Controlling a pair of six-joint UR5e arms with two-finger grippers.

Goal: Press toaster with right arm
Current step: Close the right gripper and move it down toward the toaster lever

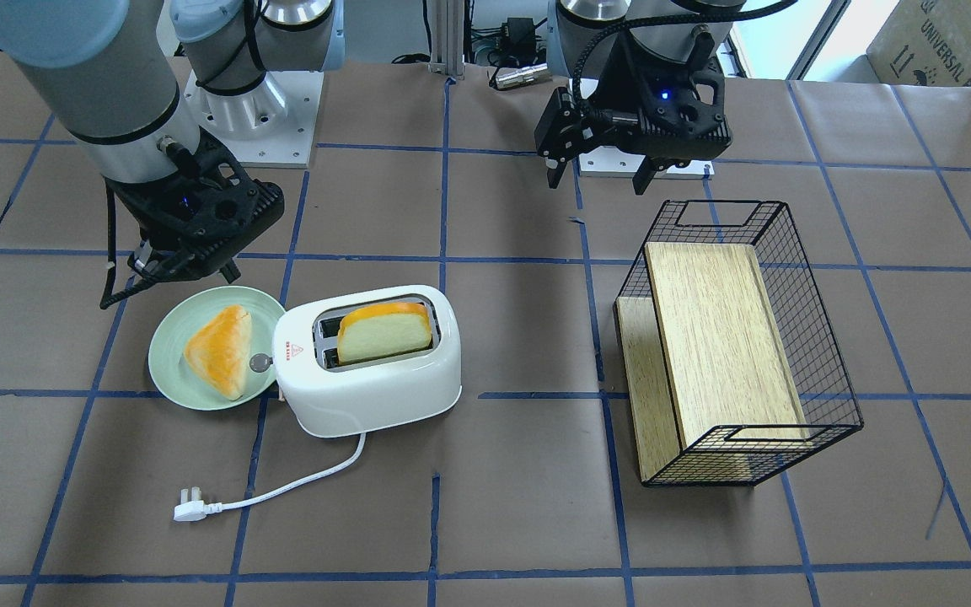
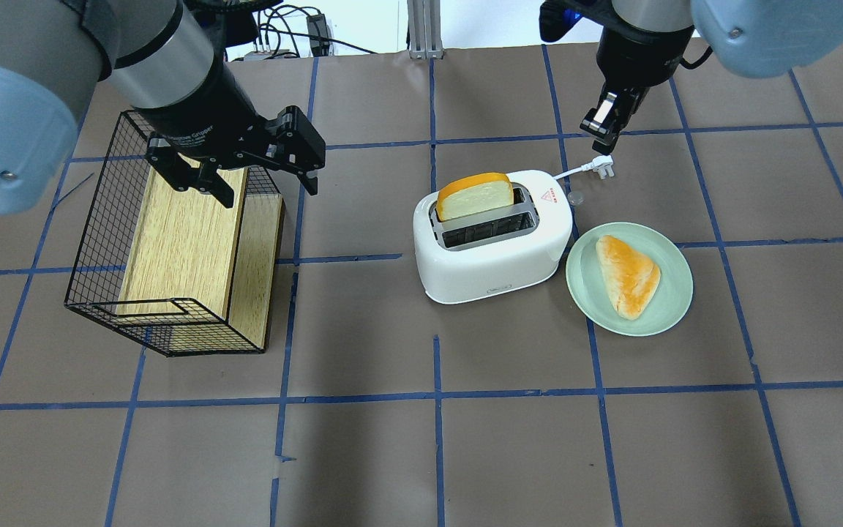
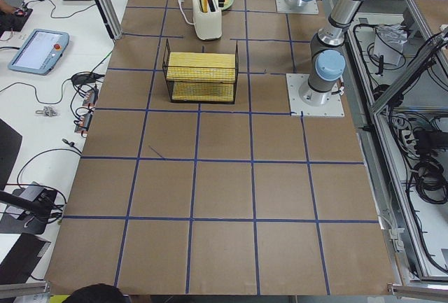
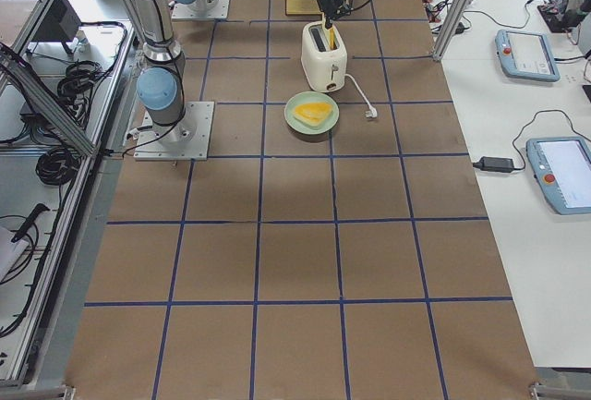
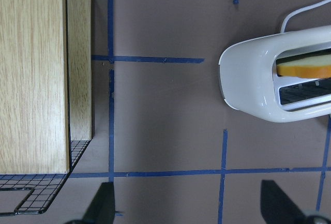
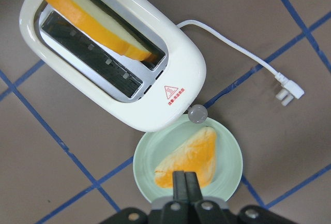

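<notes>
The white two-slot toaster (image 1: 367, 371) stands mid-table, a slice of bread (image 1: 384, 333) upright in one slot; its silver knob (image 1: 260, 363) faces the plate. It also shows in the overhead view (image 2: 495, 249) and the right wrist view (image 6: 170, 74). My right gripper (image 1: 228, 271) is shut and empty; it hovers above the plate beside the toaster's knob end, its closed fingers (image 6: 185, 180) over the bread on the plate. My left gripper (image 2: 238, 187) is open and empty above the bare table beside the wire basket, well apart from the toaster.
A pale green plate (image 1: 163, 354) with a triangular piece of bread (image 1: 220, 350) touches the toaster's knob end. The cord ends in a plug (image 1: 186, 511). A black wire basket (image 1: 738, 337) with wooden boards lies on the robot's left side.
</notes>
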